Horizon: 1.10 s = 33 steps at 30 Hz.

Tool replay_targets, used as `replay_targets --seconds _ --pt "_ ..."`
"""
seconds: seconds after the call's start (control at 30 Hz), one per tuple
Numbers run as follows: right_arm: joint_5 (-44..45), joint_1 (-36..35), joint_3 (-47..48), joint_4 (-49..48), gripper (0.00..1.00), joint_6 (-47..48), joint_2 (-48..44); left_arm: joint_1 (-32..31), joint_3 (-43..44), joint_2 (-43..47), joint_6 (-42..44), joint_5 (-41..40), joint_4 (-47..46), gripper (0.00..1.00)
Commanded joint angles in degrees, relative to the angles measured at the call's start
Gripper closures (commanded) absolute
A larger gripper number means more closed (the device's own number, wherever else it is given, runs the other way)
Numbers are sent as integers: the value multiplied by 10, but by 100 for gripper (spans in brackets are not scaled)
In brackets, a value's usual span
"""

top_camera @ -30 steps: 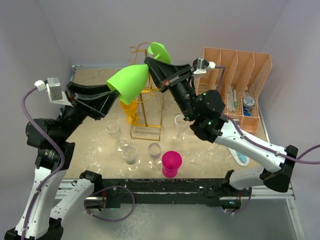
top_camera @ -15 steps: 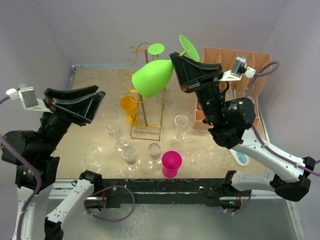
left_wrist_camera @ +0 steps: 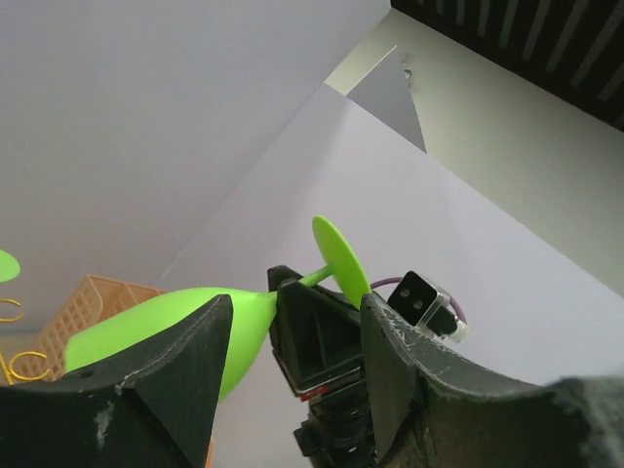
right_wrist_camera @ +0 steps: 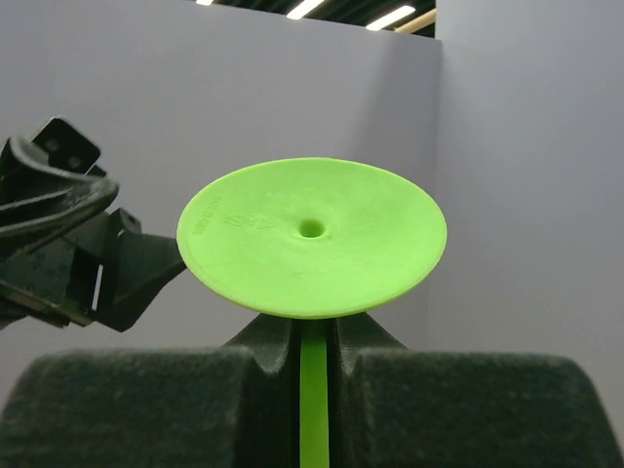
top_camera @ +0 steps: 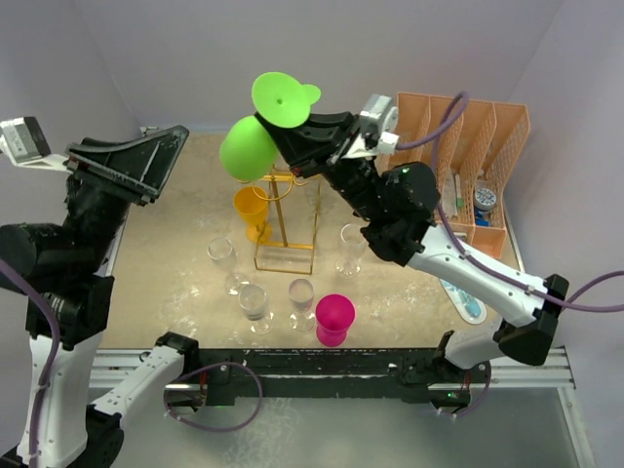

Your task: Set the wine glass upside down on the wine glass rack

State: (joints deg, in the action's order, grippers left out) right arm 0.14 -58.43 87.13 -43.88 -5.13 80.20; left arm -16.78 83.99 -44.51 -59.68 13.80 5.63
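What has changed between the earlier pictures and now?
The left gripper came off the green glass and drew back left, open. The right gripper, shut on its stem, turned the glass foot-up over the rack. Rack and other glasses stayed.

I see a sandy, speckled table (top_camera: 175, 292) boxed in by plain lilac-grey walls (top_camera: 409, 39) along its far, left and right edges, and, overhead, strip lights (right_wrist_camera: 304, 8) glowing in a dark slatted ceiling (left_wrist_camera: 526, 49).

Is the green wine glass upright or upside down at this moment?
Upside down, somewhat tilted: the wine glass has its foot on top and bowl lower, stem pinched by the right gripper.
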Motion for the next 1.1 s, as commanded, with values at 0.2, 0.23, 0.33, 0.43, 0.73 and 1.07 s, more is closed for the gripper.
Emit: replay_targets --seconds 0.2,0.23,0.33,0.43,0.73,1.07 --pt "-101 0 53 -47 100 167 50 -1 24 -33 -90 33 -44 46" --pt "-102 0 53 -42 100 186 52 -1 23 -34 -89 37 -36 45" --pt "-105 0 54 -28 100 212 54 -1 19 -36 -81 37 -6 45" --pt "-119 0 56 -6 100 239 57 -1 18 -43 -80 36 19 45" --pt "-143 -3 75 46 100 296 75 0 1 -50 -96 57 19 53" --pt "-188 -5 101 102 100 322 89 -1 -15 -42 -91 31 35 80"
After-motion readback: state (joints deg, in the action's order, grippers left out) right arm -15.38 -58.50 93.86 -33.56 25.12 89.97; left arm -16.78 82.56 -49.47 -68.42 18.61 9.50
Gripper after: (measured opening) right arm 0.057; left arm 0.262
